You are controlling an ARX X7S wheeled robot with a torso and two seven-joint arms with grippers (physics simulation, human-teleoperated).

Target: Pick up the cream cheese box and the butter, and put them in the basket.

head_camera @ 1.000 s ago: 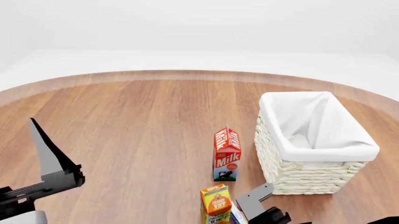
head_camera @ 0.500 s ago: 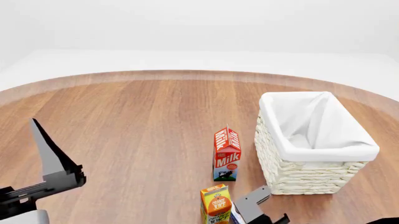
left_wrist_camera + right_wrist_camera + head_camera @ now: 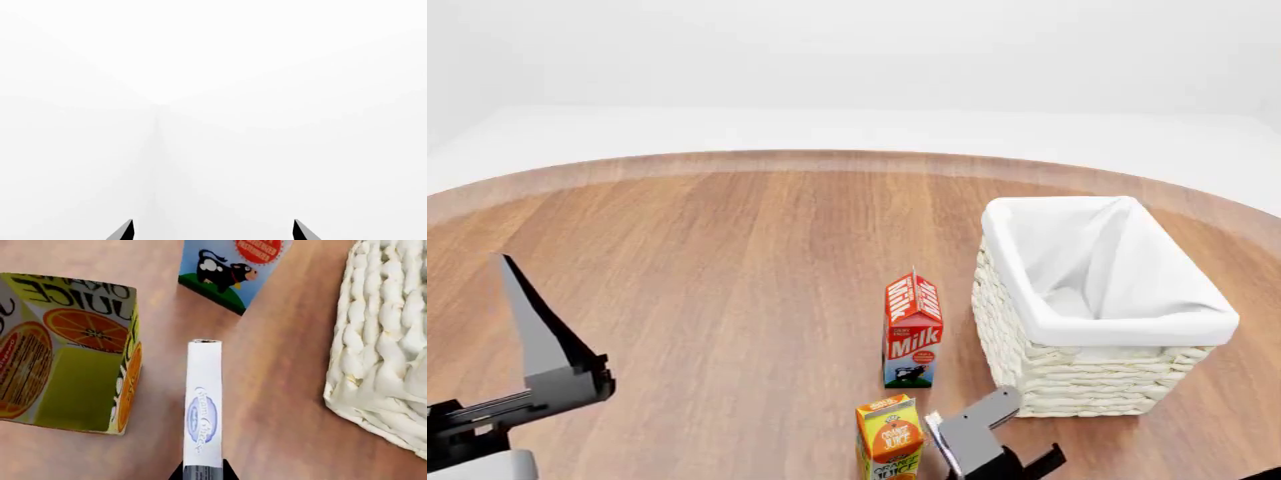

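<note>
- right wrist view: the cream cheese box (image 3: 202, 410) is seen edge-on, a thin white strip with a blue oval, its long axis running from the bottom centre toward the milk carton (image 3: 230, 271) at the top.
- the right gripper (image 3: 203, 471) is clamped on the box's near end at the frame's bottom edge.
- the juice carton (image 3: 70, 352) lies left of it, and the basket (image 3: 385, 355) fills the right side.
- head view: the right gripper (image 3: 994, 450) sits at bottom centre, between juice carton (image 3: 889, 436) and basket (image 3: 1094, 300).
- the left gripper (image 3: 212, 231) shows two well-parted fingertips, gripping nothing.
</note>
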